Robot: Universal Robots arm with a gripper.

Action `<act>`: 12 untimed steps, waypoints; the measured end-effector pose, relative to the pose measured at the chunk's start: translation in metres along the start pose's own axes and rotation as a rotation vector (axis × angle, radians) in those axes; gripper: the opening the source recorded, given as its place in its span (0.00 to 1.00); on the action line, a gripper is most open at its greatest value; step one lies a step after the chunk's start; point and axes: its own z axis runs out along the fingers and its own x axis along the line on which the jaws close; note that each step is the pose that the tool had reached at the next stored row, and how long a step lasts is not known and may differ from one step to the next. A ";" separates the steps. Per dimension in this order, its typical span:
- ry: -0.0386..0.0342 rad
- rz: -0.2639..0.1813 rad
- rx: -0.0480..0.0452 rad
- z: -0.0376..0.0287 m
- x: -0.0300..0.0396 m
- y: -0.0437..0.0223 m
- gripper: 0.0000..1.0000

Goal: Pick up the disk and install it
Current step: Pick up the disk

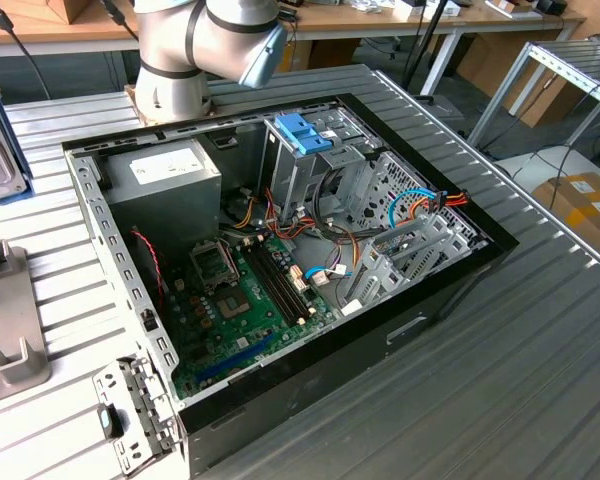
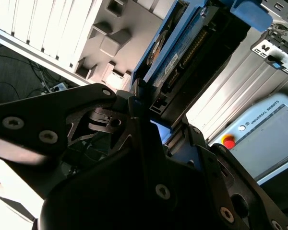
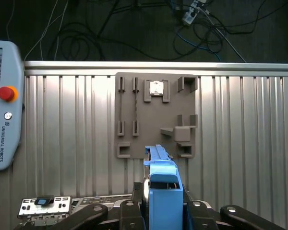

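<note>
In both wrist views my gripper (image 3: 162, 213) is shut on the disk (image 3: 161, 184), with a black finger on each side of it. The disk's bright blue end tab and rail point away from the wrist, above a grey fixture plate (image 3: 156, 112). In the second wrist view the disk (image 2: 197, 52) shows its dark body, a connector row and a blue side rail, rising out of the gripper (image 2: 151, 117). In the exterior view the open computer case (image 1: 280, 250) lies on the table, its tall metal cage (image 1: 310, 165) topped by a blue latch.
The arm's base (image 1: 175, 60) stands behind the case. A teach pendant (image 3: 2, 124) lies on the ribbed table beside the fixture plate. A small metal bracket (image 3: 43, 205) sits near the gripper. Cables hang beyond the table's edge (image 3: 158, 64).
</note>
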 end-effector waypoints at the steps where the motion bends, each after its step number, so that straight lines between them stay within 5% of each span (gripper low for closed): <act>1: 0.0000 0.000 0.0000 -0.0001 0.0006 -0.0001 0.37; 12: 0.0001 0.000 0.0000 -0.0007 0.0077 -0.0009 0.37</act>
